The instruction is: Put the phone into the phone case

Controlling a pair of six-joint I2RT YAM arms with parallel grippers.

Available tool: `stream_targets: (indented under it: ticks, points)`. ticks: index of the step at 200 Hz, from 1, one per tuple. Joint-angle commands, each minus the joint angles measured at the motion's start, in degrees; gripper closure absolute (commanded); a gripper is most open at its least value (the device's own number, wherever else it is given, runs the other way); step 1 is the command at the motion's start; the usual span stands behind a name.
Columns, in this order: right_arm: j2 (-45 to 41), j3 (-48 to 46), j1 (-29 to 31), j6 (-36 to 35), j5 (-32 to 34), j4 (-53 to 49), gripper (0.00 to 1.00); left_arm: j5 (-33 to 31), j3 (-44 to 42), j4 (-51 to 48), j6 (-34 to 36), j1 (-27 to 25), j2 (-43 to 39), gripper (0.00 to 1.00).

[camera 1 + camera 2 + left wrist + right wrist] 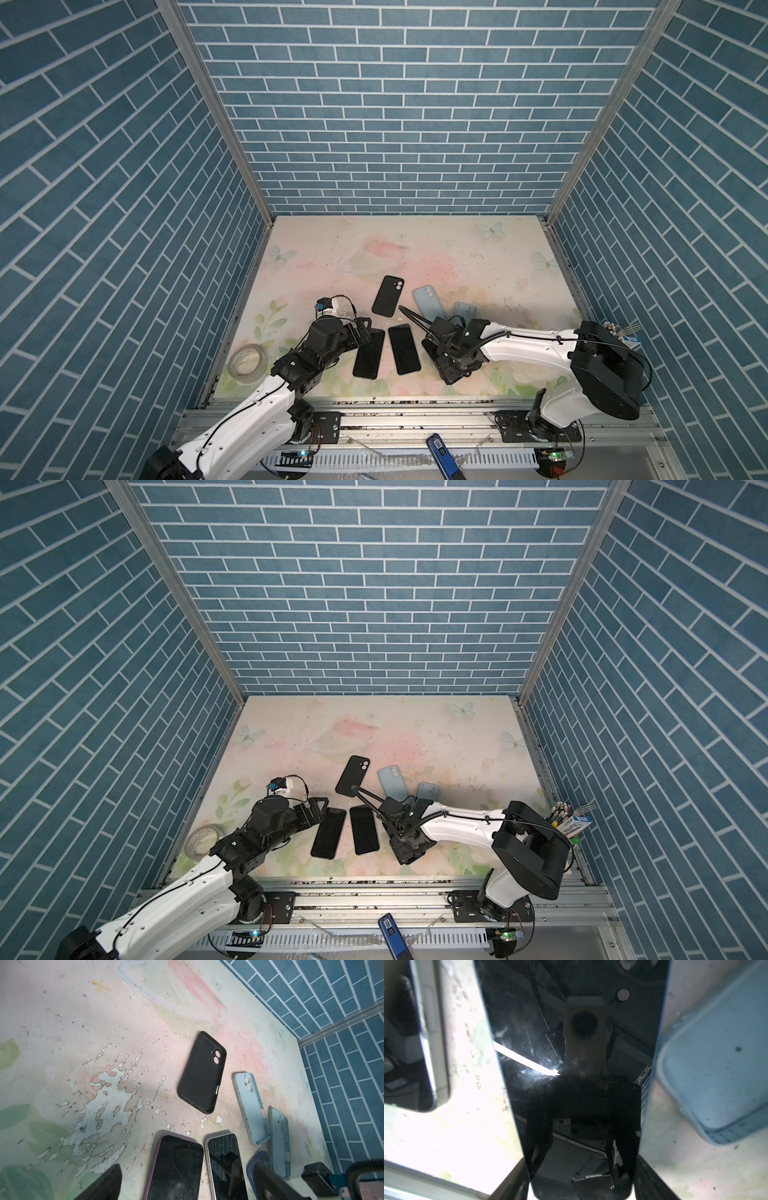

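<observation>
Phone [571, 1043], blue-edged, lies flat just beside the light-blue case [716, 1074]. My right end effector [583, 1184] straddles its long edges; gripping or not, I cannot tell. I should squeeze evenly, lift level. Left end effector [366, 328] stands wide.

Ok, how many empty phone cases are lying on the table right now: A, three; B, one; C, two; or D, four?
A: the left wrist view shows a black case, a light blue case and a second light blue case, each open side up with no phone in it.
</observation>
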Motion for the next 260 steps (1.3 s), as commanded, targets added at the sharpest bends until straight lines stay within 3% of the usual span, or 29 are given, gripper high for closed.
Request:
stream_targets:
  ticks: [1, 37, 91, 126, 165, 234, 260]
  points:
    - [0.2, -4.6, 0.5, 3.6, -0.1, 3.2, 0.38, 2.3, 2.1, 0.8, 1.8, 0.5, 3.5, 0.00]
    - [-8.0, -3.1, 0.6, 0.7, -1.2, -0.5, 0.39, 11.6, 6.5, 4.6, 0.0, -1.2, 11.3, 0.00]
    - [-17.9, -1.8, 0.5, -1.0, -3.4, -3.1, 0.41, 10.8, 11.3, 10.2, -11.7, -13.2, 21.0, 0.02]
    - [-20.7, -1.2, 0.6, -0.4, -4.3, -3.1, 0.41, 13.4, 12.2, 21.9, -19.1, -16.8, 29.3, 0.08]
    - [-21.3, 0.2, 0.6, -0.9, -2.3, -5.1, 0.40, 14.0, 16.1, 25.7, -20.4, -20.1, 35.6, 0.15]
    - [-21.1, 1.8, 0.6, -1.1, -2.1, -5.2, 0.40, 15.7, 16.3, 36.2, -24.3, -23.1, 42.7, 0.58]
    - [-21.4, 2.1, 0.5, -1.0, -2.2, -4.6, 0.40, 16.0, 15.4, 40.2, -25.7, -23.4, 43.8, 0.68]
